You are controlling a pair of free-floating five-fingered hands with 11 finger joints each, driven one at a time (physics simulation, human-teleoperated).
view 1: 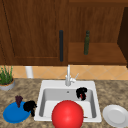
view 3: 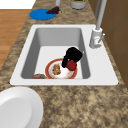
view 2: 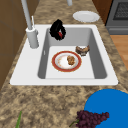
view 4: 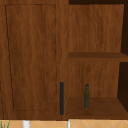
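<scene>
Right hand (view 3: 73, 55) grips unlabelled red ball (view 3: 71, 65) over sink (view 3: 105, 75).

From my station I count two hands, left (view 1: 30, 106) and right (view 1: 81, 93), and three plates: one blue plate (view 1: 13, 114), one white plate (view 1: 115, 115) and one red-rimmed plate (view 2: 66, 61). One grape bunch (view 2: 90, 118), one faucet (view 1: 68, 76), one green bottle (view 1: 86, 43), one potted plant (view 1: 6, 78)

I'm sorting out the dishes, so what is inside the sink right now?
In the sink lies a red-rimmed plate with a brown piece of food on it, and a brown round item beside it. The right hand above holds a small red thing, covering part of the plate.
</scene>
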